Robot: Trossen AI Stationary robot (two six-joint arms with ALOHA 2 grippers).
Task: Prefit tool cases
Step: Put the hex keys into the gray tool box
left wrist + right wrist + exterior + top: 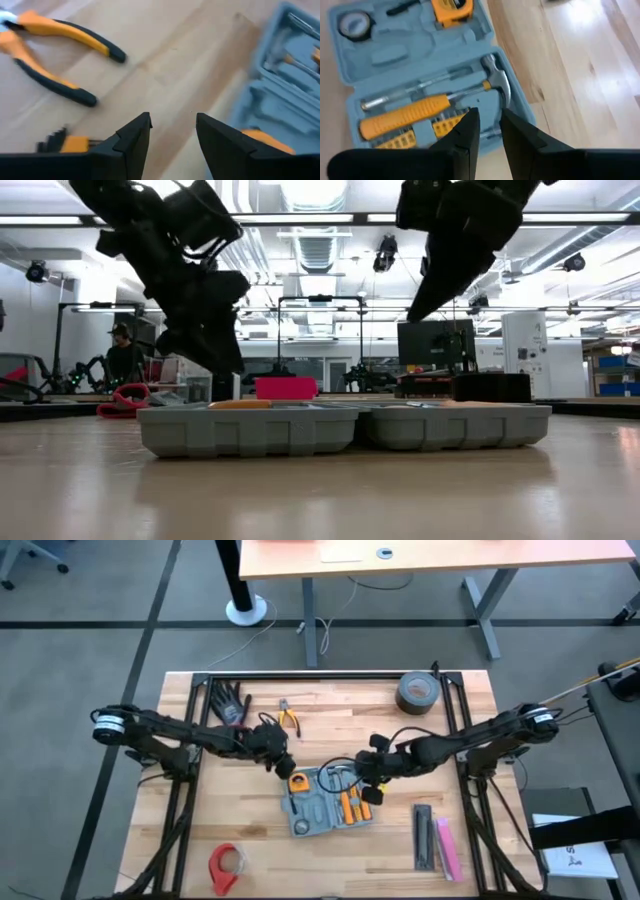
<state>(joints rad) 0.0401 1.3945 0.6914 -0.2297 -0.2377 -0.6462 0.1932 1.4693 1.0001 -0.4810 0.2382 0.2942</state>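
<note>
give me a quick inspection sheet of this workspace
surface: pale wooden table top with a black frame.
job's things: open blue-grey plastic tool case lying flat mid-table, holding an orange tape measure, an orange-handled hammer and small bits.
clutter: orange-handled pliers, black gloves, grey tape roll, red tape dispenser, black and pink bars.
grippers: left gripper by the case's far-left corner, jaws open, empty; right gripper above the case's hammer end, jaws slightly apart, empty.
cables: white cable on the floor.
surroundings: desk; a person far off.
</note>
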